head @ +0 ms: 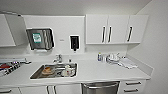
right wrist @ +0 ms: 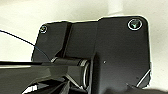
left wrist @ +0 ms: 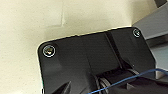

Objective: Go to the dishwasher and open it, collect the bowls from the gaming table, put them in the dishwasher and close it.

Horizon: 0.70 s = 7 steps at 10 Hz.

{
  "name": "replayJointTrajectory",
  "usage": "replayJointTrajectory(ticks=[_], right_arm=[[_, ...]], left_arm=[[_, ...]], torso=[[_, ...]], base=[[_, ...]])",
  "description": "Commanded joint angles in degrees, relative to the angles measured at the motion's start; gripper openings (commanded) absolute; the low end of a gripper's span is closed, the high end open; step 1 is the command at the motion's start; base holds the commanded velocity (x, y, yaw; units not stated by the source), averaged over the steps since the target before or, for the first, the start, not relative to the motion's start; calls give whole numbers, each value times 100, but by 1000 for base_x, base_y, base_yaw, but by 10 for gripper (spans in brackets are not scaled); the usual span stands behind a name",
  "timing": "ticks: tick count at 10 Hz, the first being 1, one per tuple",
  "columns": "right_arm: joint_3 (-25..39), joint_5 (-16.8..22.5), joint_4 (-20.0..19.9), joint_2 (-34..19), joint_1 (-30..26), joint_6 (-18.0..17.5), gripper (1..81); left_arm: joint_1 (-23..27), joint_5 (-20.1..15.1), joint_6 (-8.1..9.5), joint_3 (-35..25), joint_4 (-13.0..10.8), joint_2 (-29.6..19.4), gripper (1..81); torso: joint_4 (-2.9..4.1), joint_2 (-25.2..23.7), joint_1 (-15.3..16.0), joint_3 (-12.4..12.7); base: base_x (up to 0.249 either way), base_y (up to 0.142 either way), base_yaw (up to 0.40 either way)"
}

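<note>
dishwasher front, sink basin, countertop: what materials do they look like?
Dishwasher: looks like brushed stainless steel, grey sheen, bar handle. Sink basin: probably stainless too, grey reflective walls. Countertop: smooth matte white, laminate or solid surface; cannot tell which.

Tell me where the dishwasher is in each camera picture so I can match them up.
Head view: the dishwasher sits at the bottom edge, right of centre, under the white counter, door shut.
Left wrist view: not in it.
Right wrist view: not in it.
Shared landmark: none; both wrist views face a pale surface past the robot's own dark plate.
</note>
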<state>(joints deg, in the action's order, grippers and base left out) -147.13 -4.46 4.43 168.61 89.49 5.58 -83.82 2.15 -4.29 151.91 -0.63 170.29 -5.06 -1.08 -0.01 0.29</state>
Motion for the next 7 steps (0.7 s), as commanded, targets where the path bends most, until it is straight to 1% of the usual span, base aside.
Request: replayJointTrajectory(ticks=[1, 7], right_arm=[[36, 270, -12, -44, -304, 22, 811], [36, 262, -21, -53, -269, 22, 811]], left_arm=[[353, -276, -2, -21, 2, -39, 811], [335, -276, -10, -21, 2, -47, 811]], torso=[[0, 0, 1, 0], [0, 0, 1, 0]], base=[[134, 0, 0], [134, 0, 0]])
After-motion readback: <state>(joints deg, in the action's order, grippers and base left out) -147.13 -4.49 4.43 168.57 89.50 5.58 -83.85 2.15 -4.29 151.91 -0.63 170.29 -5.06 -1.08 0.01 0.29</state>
